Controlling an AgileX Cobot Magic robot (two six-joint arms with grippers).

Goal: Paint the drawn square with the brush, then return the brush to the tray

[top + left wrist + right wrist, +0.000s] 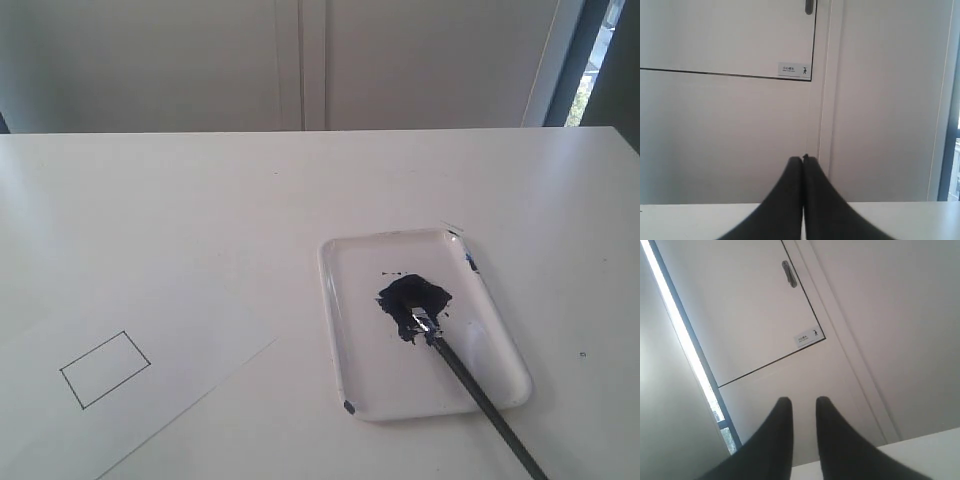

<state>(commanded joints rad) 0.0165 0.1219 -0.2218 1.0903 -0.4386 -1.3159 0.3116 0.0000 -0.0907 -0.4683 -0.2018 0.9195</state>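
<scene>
The drawn square (pixel 105 369) is a thin black outline on the white paper sheet (pixel 150 400) at the front left of the table, unpainted. The glossy white tray (pixel 500 345) lies right of centre with a dark navy puddle (pixel 412 297) in it. The brush (pixel 480 395) rests with its bristles in the puddle and its black handle running over the tray's front rim. Neither gripper shows in the exterior view. My left gripper (pixel 803 159) is shut on nothing and faces the wall. My right gripper (pixel 803 401) is slightly open and empty, also facing the wall.
A white table (pixel 300 190) carries everything. Behind it stands a white wall with a door (pixel 740 40), and a window strip (pixel 590 60) at the back right. A small dark paint smear (pixel 470 262) marks the tray's far corner.
</scene>
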